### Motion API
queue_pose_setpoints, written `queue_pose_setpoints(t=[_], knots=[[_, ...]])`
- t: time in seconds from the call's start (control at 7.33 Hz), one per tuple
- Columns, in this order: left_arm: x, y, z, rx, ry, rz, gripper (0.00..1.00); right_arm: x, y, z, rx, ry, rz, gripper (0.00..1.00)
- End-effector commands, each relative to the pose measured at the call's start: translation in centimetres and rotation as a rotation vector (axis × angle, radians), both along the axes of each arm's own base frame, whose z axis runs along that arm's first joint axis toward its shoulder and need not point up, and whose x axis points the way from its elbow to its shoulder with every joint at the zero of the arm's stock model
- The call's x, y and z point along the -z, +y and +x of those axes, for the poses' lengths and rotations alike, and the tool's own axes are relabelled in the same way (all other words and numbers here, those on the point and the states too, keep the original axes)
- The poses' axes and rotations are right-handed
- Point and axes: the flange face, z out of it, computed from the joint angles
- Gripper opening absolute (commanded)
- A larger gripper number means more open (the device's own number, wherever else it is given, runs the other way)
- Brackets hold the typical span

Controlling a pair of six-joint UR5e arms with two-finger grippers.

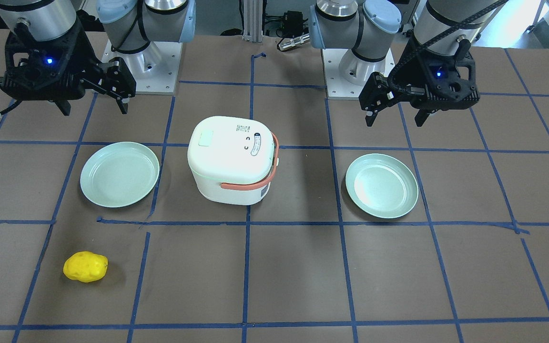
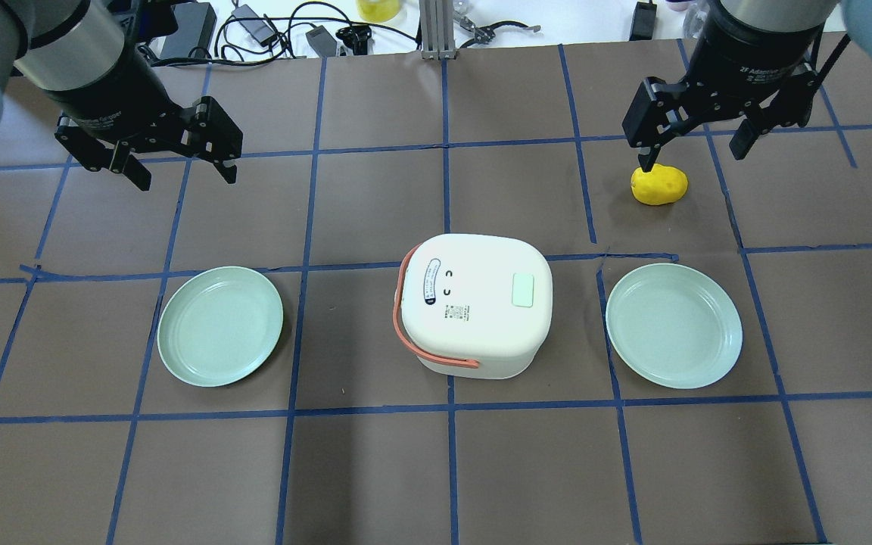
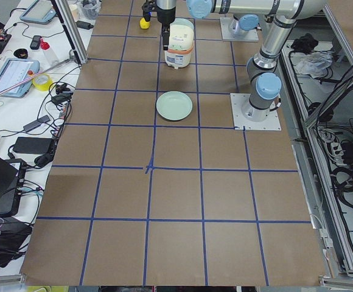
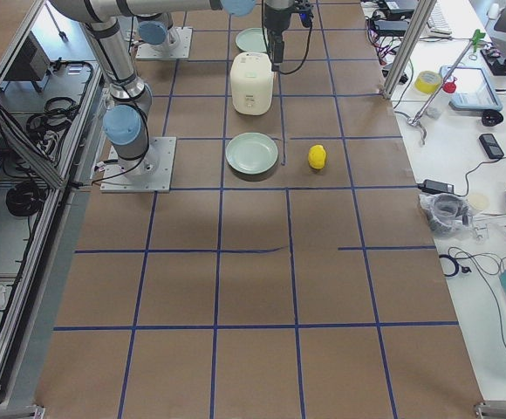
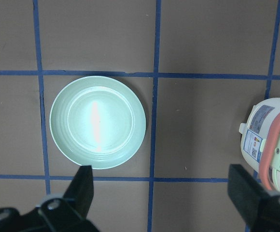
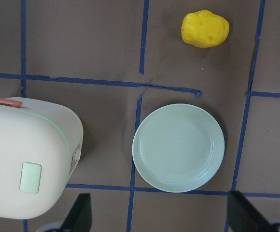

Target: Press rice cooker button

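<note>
Brown worktop [image 2: 375, 469] taped into blue squares carries a white rice cooker with an orange handle [image 2: 474, 314] at its centre, its pale green rectangular button [image 2: 523, 290] on the lid's right side. Flanking it lie the left mint-green round plate [image 2: 220, 325] and the right mint-green round plate [image 2: 673, 325]. A lumpy yellow fruit [image 2: 659, 185] sits far right. Above the far side, the left tool [image 2: 185, 175] and the right tool [image 2: 692, 155] hang spread wide, holding nothing.

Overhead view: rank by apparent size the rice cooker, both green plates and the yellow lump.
1. white rice cooker with orange handle
2. left pale green round plate and right pale green round plate: look alike, unranked
3. yellow lumpy object
</note>
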Motion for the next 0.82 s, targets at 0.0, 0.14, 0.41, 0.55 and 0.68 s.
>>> queue_pose_setpoints(t=[0.0, 0.14, 0.41, 0.55, 0.68], knots=[[0.0, 0.0, 0.0, 0.0, 0.0, 0.0, 1.0, 0.4, -0.1, 0.0, 0.001, 0.007, 0.007, 1.0], [0.0, 0.0, 0.0, 0.0, 0.0, 0.0, 1.0, 0.7, 0.0, -0.1, 0.001, 0.011, 0.016, 1.0], [0.0, 0.0, 0.0, 0.0, 0.0, 0.0, 1.0, 1.2, -0.1, 0.2, 0.013, -0.004, 0.02, 1.0], [0.0, 0.0, 0.0, 0.0, 0.0, 0.0, 1.0, 1.4, -0.1, 0.4, 0.027, -0.008, 0.028, 0.81], [0.0, 0.0, 0.0, 0.0, 0.0, 0.0, 1.0, 1.5, 0.0, 1.0, 0.03, -0.05, 0.034, 0.43]])
